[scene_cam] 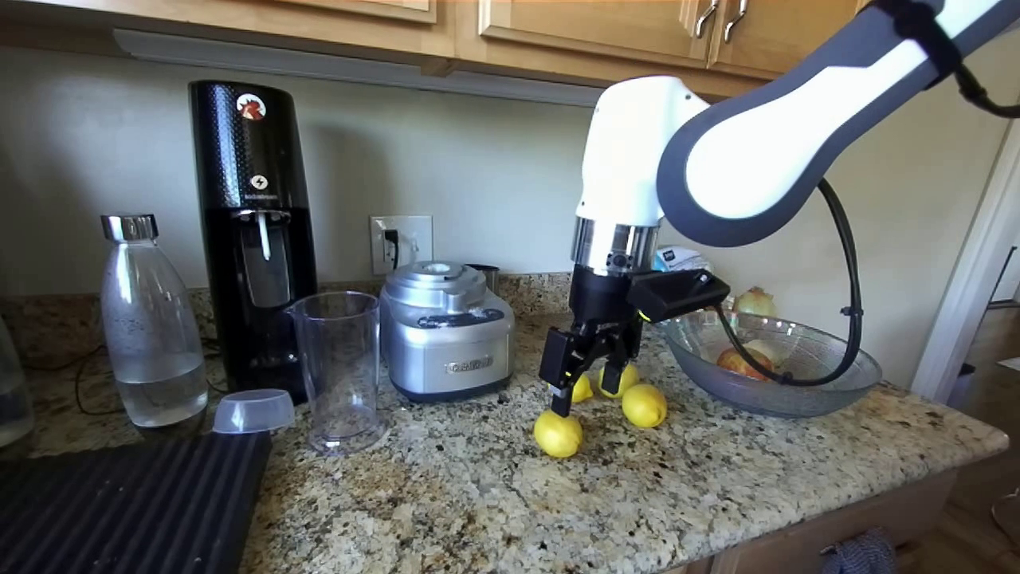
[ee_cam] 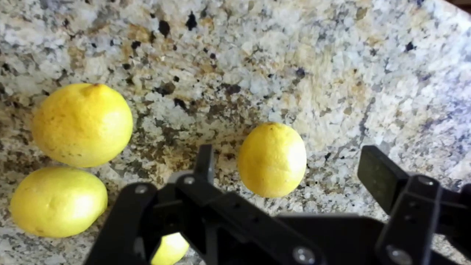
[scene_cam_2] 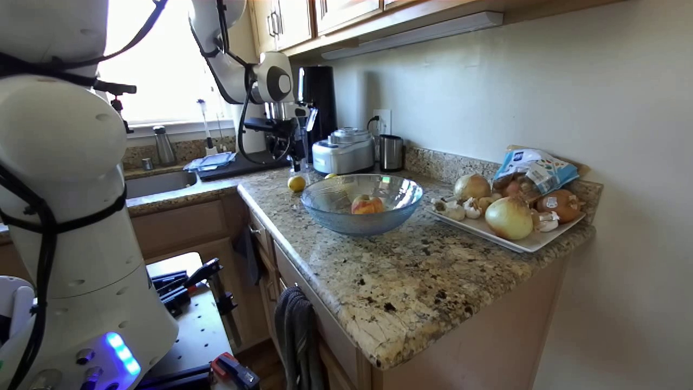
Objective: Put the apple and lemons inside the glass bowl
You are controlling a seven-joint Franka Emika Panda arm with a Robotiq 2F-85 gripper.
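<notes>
The red-and-yellow apple (scene_cam: 743,363) (scene_cam_2: 368,205) lies inside the wide glass bowl (scene_cam: 769,400) (scene_cam_2: 354,223) in both exterior views. Several yellow lemons lie on the counter beside the bowl. The front lemon (scene_cam: 558,434) (ee_cam: 272,160) appears between my spread fingers in the wrist view. Two more lemons (scene_cam: 644,405) (scene_cam: 619,380) and a partly hidden lemon (scene_cam: 582,388) sit close by. In the wrist view, lemons (ee_cam: 82,125) (ee_cam: 59,201) lie at left, and one lemon (ee_cam: 170,250) is mostly behind my finger. My gripper (scene_cam: 586,396) (ee_cam: 289,158) is open, pointing down just above the lemons, holding nothing.
A food processor (scene_cam: 454,335), a clear pitcher (scene_cam: 339,367), a black soda machine (scene_cam: 255,231) and a bottle (scene_cam: 151,335) stand along the counter. A ridged black mat (scene_cam: 135,502) lies at its end. A plate (scene_cam_2: 541,241) of onions and garlic stands beyond the bowl.
</notes>
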